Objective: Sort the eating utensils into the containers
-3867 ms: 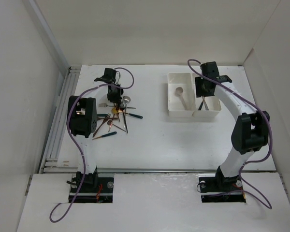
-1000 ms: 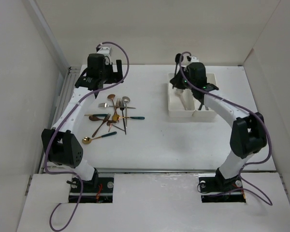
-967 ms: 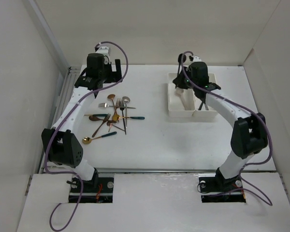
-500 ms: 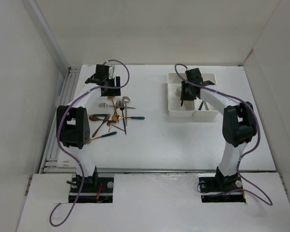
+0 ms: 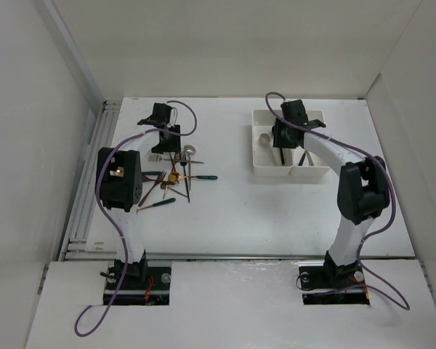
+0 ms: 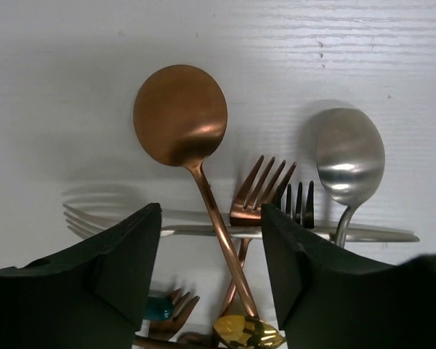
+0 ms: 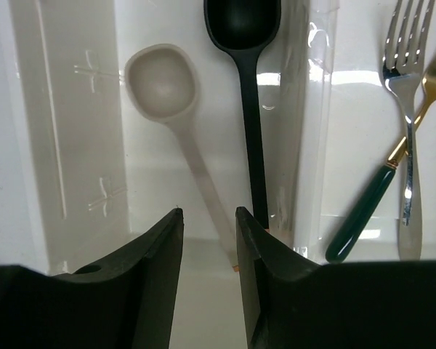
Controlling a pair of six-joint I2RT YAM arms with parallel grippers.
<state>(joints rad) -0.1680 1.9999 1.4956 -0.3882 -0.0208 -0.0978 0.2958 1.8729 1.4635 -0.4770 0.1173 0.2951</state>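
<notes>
Spotter: Counter (image 5: pixel 232 211) first. It carries the white containers (image 5: pixel 270 172) toward its far right, and the unsorted pile of utensils (image 5: pixel 171 178) lies well to the left of the containers.

Operator: Which arm is where?

Spotter: The right gripper (image 7: pixel 208 265) hangs directly over the containers' left compartment. The left gripper (image 6: pixel 211 269) is well left of the containers, above the pile's far end, so it is the nearer arm for the next pick.

Operator: What's the target?

Spotter: I'd judge the copper spoon (image 6: pixel 180 116). Its bowl points away from the gripper and its handle runs back, slightly slanted, between the two fingers, crossing a silver fork (image 6: pixel 363 234) that lies crosswise.

Operator: Jaws?

Spotter: About half spread, straddling the handle without pinching it. A squeeze across the handle should catch it, though the copper fork (image 6: pixel 260 190) just beside it could get nudged.

Operator: And the right one?

Spotter: Narrowly parted, with nothing between the fingers. The black spoon (image 7: pixel 254 131) lies in the left compartment beside a pale spoon (image 7: pixel 160 80), handle toward the gripper. Whether its tip touches a finger is hard to tell.
</notes>
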